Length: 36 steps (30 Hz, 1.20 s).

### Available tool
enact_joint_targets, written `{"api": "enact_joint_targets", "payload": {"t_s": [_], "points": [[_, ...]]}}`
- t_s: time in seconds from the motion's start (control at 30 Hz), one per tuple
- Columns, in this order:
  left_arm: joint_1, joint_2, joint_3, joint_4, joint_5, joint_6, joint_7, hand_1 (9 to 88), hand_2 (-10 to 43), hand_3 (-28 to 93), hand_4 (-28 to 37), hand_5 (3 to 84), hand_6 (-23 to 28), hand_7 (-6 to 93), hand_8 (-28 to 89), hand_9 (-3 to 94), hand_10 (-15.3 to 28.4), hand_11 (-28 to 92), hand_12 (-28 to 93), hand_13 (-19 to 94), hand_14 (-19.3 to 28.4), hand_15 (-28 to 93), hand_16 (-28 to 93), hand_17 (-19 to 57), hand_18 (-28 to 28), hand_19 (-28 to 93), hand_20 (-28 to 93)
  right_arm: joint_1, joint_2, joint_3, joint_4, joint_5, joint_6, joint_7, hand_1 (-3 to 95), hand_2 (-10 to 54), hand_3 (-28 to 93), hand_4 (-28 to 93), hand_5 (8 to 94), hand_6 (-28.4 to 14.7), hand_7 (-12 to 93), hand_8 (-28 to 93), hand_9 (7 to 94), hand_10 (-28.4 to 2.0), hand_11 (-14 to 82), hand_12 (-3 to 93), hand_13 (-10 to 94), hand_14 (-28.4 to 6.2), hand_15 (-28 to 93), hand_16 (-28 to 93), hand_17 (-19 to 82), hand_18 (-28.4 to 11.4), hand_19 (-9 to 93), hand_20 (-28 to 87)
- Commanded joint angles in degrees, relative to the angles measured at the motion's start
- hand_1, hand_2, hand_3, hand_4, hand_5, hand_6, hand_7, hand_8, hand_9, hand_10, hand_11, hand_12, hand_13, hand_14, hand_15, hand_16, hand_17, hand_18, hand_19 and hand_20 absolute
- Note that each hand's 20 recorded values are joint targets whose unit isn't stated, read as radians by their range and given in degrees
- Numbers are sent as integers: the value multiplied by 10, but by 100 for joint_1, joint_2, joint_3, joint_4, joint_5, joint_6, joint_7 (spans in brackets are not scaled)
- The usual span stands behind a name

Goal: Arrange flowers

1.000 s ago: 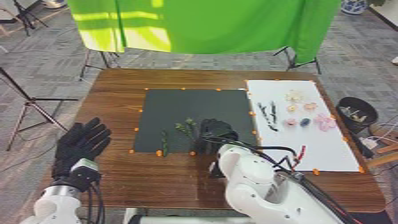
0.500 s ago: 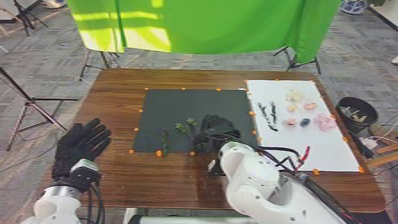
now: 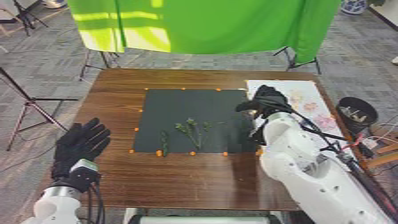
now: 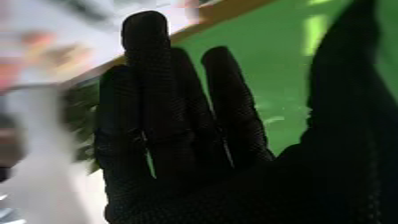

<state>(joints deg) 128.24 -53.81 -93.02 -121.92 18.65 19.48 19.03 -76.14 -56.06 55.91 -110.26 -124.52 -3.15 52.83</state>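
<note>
Black-gloved and empty, the right hand is poised over the inner edge of a white sheet, beside a dark mat on the brown wooden counter. Leafy green sprigs lie on the mat's near part, with a separate green stem to their left; pink and pale flowers dot the sheet. The head view also shows the left hand open at the counter's left side. The right wrist view details the right hand's straight fingers, thumb held apart, against green cloth.
</note>
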Motion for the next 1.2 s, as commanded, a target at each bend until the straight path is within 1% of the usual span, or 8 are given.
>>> {"api": "enact_joint_targets", "payload": {"t_s": [0.03,0.27,0.57,0.83,0.97,1.03,1.1,1.2], "points": [[55,-68,45,-33,-58,13,1,310,160,703,-283,464,116,184,-96,394,177,342,111,281,188,500,-113,-64,160,418,67,637,104,-146,704,197,-634,418,291,-95,675,-238,575,-111,59,-85,574,-219,72,135,668,-159,462,166,371,-247,926,115],[113,-81,7,-50,-48,52,-36,310,160,703,-283,462,115,185,-96,393,176,342,111,279,188,499,-112,-64,160,417,66,697,100,-186,1011,258,-1108,539,283,-95,668,-236,581,-137,47,-83,565,-227,70,137,662,-160,480,162,369,-251,932,121],[169,-106,18,-66,-56,95,-34,310,160,703,-283,463,115,186,-96,392,176,343,111,279,189,500,-112,-64,160,416,67,699,79,-183,1389,325,-1172,559,310,-95,675,-242,586,-136,47,-83,575,-226,75,137,663,-157,503,156,372,-250,932,138],[79,-114,66,-22,-18,31,-121,310,160,703,-283,464,115,185,-96,394,177,343,111,280,188,501,-112,-64,160,416,67,585,91,-326,1575,102,-908,15,428,-95,712,-278,649,-58,115,-94,657,-170,105,141,714,-125,512,170,377,-230,932,148],[48,-127,112,-12,-23,36,-158,310,160,703,-283,464,116,185,-96,394,177,343,111,280,188,501,-112,-64,160,416,68,505,90,-387,1664,40,-484,-80,475,-95,744,-279,688,-27,158,-110,713,-142,123,150,739,-112,528,193,383,-219,928,163],[52,-131,110,-6,-16,-16,-163,310,160,703,-283,462,115,186,-96,394,177,343,111,280,188,501,-112,-64,160,417,68,475,97,-412,1692,-7,-380,-138,518,-95,725,-281,709,-16,171,-46,742,-133,129,152,752,-105,518,233,392,-215,926,178],[58,-127,110,-11,-3,-12,-156,310,160,704,-283,461,115,187,-96,394,177,342,111,280,188,501,-112,-64,160,417,68,458,83,-411,1720,-11,-336,-169,607,-95,664,-282,767,-7,183,24,813,-125,66,237,777,-89,476,314,405,-211,927,206],[66,-126,114,-20,-18,-5,-140,310,160,703,-283,461,115,187,-97,394,177,343,110,280,188,502,-113,-64,160,417,67,429,63,-357,1725,118,-392,-123,635,-95,660,-281,806,-3,214,48,866,-117,34,285,790,-84,465,335,410,-208,927,217]]}}
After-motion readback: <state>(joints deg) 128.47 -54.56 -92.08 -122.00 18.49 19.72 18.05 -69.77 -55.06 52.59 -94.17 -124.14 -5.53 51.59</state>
